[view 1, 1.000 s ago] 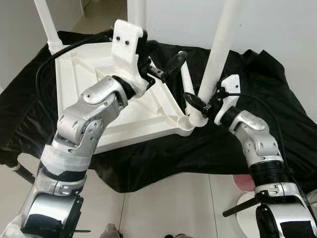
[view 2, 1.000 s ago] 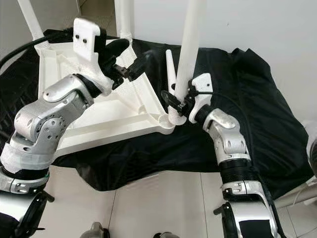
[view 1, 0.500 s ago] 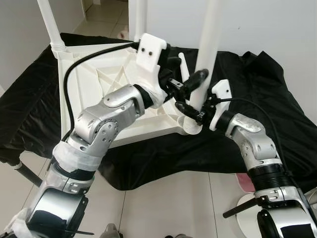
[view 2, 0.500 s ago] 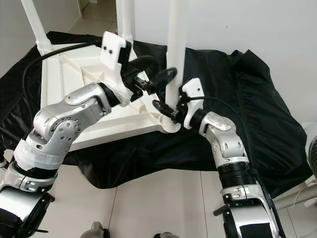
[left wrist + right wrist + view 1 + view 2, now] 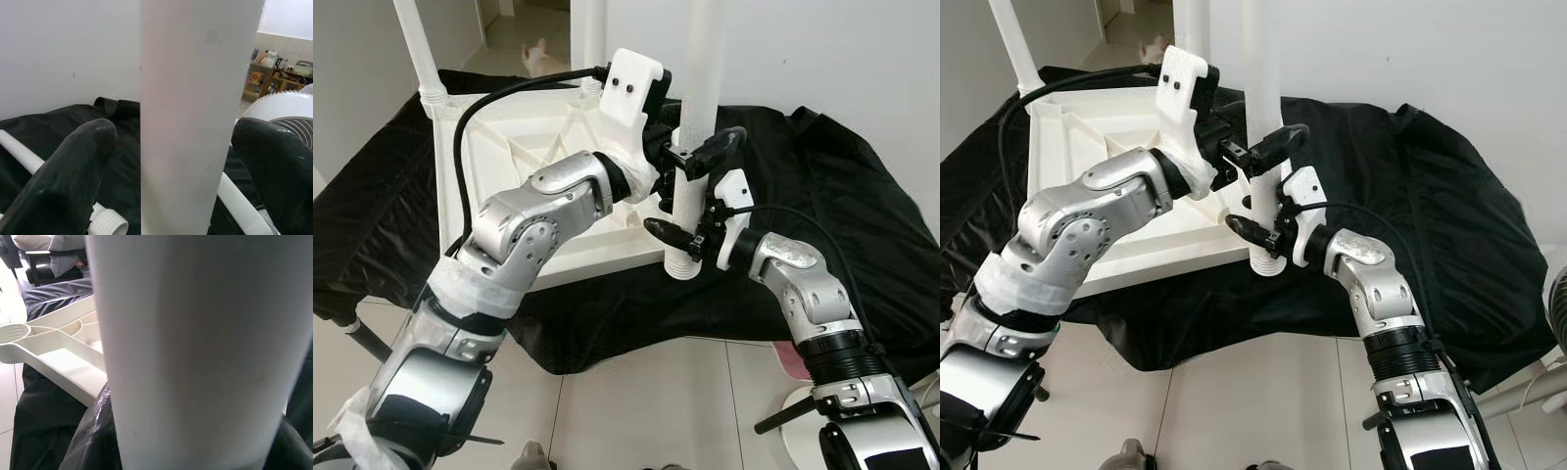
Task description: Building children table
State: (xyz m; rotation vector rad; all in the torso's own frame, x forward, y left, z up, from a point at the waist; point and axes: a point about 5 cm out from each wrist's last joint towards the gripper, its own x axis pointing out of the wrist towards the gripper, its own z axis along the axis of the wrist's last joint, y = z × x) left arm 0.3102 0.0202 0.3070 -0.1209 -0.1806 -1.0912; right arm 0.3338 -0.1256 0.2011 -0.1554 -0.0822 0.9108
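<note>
Two white legs [image 5: 421, 54] already stand upright at the far corners of the upturned tabletop [image 5: 524, 147], which lies on a black cloth [image 5: 862, 196]. Nearer, the left gripper [image 5: 690, 162] straddles a third leg [image 5: 690, 127] with its jaws open, a finger on either side and gaps visible. Lower down, the right gripper [image 5: 690, 235] has its jaws closed on the same leg, just above its threaded end, which hangs beside the tabletop's near corner. The step in hand looks like seating this leg; next it must be lined up over the corner socket [image 5: 14, 333] and turned in. The left wrist view reveals a loose fourth leg [image 5: 63, 193] lying on the cloth, plus a fan [image 5: 288, 112] behind.
</note>
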